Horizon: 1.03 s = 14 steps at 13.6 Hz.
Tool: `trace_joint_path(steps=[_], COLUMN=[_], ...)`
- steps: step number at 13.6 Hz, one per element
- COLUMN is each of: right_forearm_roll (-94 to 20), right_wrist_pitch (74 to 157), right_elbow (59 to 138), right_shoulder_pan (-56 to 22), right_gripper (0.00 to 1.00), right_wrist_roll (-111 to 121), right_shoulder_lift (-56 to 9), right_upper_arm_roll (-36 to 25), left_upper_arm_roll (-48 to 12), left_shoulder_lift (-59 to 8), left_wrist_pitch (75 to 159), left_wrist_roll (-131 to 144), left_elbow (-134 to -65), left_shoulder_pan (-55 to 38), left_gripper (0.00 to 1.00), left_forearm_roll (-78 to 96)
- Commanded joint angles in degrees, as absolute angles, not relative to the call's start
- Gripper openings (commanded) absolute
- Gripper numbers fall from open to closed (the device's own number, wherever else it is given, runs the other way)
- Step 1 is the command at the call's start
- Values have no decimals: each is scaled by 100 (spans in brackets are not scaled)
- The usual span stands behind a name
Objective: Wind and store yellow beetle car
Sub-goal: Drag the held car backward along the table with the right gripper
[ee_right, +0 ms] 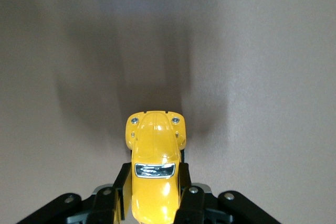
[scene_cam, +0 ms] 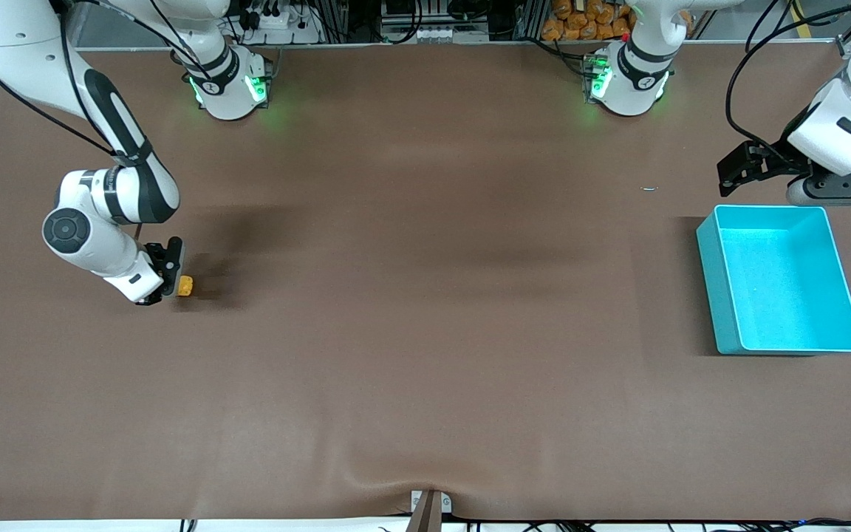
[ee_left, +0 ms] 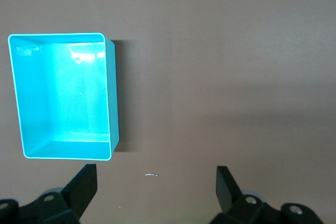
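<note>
Down at the right arm's end of the table, the right gripper [scene_cam: 171, 275] is clenched on the yellow beetle car [scene_cam: 185, 285], its fingers [ee_right: 122, 195] pressed against the car's two sides. In the right wrist view the car [ee_right: 154, 169] pokes out between the fingers nose first, showing its rounded hood, two small round lamps and a dark windscreen. The car is low over the brown table [scene_cam: 425, 332], and its shadow falls just beside it; whether its wheels touch the surface cannot be told.

Across the middle, the table lies bare except for a tiny pale speck [scene_cam: 649, 188] toward the left arm's end.

At that end sits a teal bin [scene_cam: 713, 281], open on top, with nothing showing inside it. It is well apart from the car. The left gripper [scene_cam: 737, 171] waits in the air over the table just beside the bin, its jaws released and spread wide. In the left wrist view the two dark fingers [ee_left: 84, 187] stand far apart, with the bin [ee_left: 113, 103] and the speck [ee_left: 151, 174] showing below them.
</note>
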State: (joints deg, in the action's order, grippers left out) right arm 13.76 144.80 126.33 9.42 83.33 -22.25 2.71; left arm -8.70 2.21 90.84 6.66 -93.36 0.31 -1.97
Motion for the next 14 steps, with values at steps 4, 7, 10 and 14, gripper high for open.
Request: trace_joint_path(steps=[4,7,10,14], right_forearm_roll=[1459,1450,1450,1136], right_wrist_pitch=[14625,14616,14608,14250], right_elbow=[12323,12296,12270,11955], right_shoulder_pan=[1265,1309,1318,1336], right_gripper=[39,39,47,100], right_wrist_roll=[8630,8675,8666,8622], right_shoulder_lift=[-2804,-2804,-2804,-2830], right_upper_arm_roll=[352,352,360,369], left_upper_arm_roll=[-914,-914,-914,-923], left_shoulder_lift=[290,299,299,299], left_wrist_pitch=[8956,8930,8930,8930], left_wrist_roll=[580,580,580,589], left_elbow=[-9343,-9343,-9343,-9343], left_shoulder_pan=[79,79,70,70], left_gripper=[100,100,100,100], left_forearm_roll=[-79,-79,-79,-79])
